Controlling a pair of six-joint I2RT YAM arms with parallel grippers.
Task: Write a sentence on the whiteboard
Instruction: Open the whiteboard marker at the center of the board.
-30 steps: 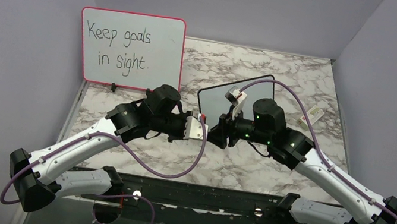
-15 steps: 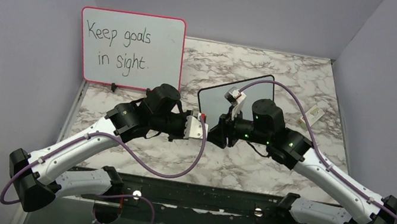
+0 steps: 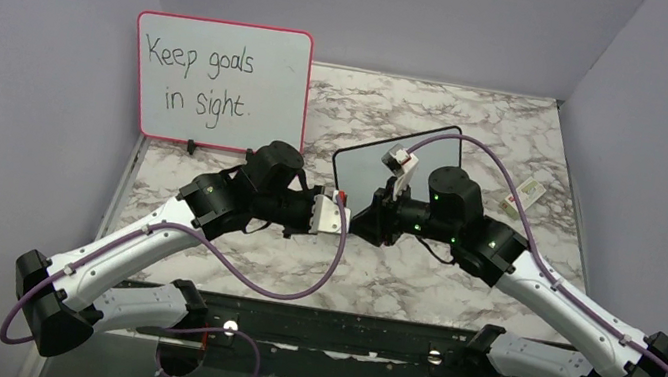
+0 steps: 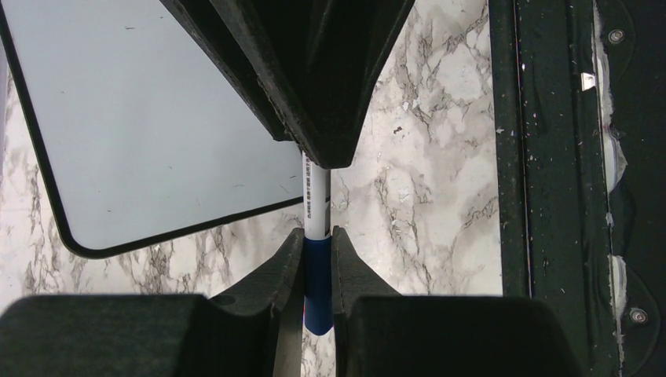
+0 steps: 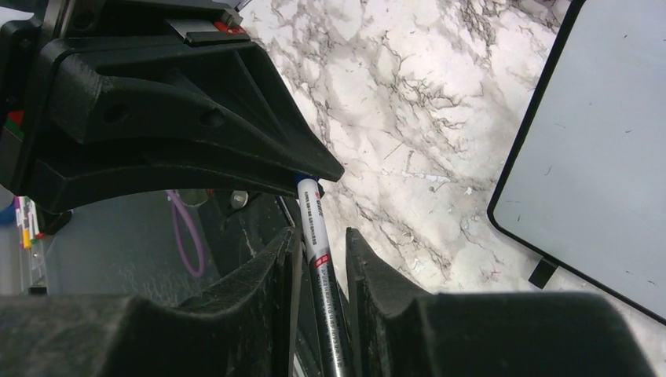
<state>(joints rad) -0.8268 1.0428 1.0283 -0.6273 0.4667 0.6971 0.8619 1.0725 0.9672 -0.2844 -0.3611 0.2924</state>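
The whiteboard lies flat on the marble table behind both grippers, and its face is blank. It also shows in the left wrist view and the right wrist view. No blue sentence shows on it. A white marker with a blue cap spans between the grippers. My left gripper is shut on the blue cap. My right gripper sits around the marker's barrel, with a small gap beside one finger. In the top view the left gripper and right gripper meet tip to tip.
A larger pink-framed board with black handwriting "Keep goals in sight." stands at the back left. A small white object lies near the right wall. A black rail runs along the table's near edge.
My right wrist has stayed in place. The left arm, the marker and the whiteboard have not visibly moved.
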